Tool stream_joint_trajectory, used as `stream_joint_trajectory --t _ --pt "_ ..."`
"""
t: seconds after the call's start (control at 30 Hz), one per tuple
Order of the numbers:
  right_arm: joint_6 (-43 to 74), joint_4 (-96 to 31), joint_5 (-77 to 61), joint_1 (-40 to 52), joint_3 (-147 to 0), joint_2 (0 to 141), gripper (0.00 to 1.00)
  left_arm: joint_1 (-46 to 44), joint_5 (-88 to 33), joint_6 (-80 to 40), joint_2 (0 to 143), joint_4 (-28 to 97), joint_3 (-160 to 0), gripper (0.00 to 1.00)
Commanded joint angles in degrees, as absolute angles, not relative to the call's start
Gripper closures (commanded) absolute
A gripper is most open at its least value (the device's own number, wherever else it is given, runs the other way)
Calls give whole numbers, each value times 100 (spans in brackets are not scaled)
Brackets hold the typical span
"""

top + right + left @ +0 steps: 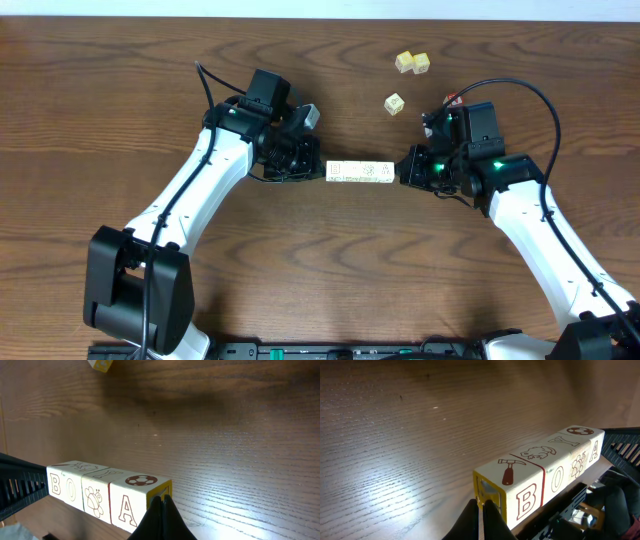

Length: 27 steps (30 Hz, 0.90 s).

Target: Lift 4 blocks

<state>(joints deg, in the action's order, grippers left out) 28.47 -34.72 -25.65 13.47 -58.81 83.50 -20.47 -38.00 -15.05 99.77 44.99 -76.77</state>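
Left end effector (320,172) and right end effector (404,172) are both closed on nothing, fingertips butted against opposite ends of the blocks (361,173), a four-cube row. If I squeeze unevenly, its middle may buckle, spilling cubes onto the bench (100,100).

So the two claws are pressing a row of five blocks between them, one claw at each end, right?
Not five: the row of blocks holds four cubes, as you can count in the left wrist view. The rest stands: the left claw and right claw press on its two ends.
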Motion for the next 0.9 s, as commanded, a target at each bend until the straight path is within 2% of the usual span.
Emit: stream_joint_trajectory --t 0.0,0.87 --pt "2980 -3413 -3009 1549 -6010 8248 99 -2174 -4158 -1531 9977 4471 -7662 93" --pt "3087 -3354 -3006 1588 -5972 8359 99 -2174 -4154 -1575 9998 4344 -7660 93"
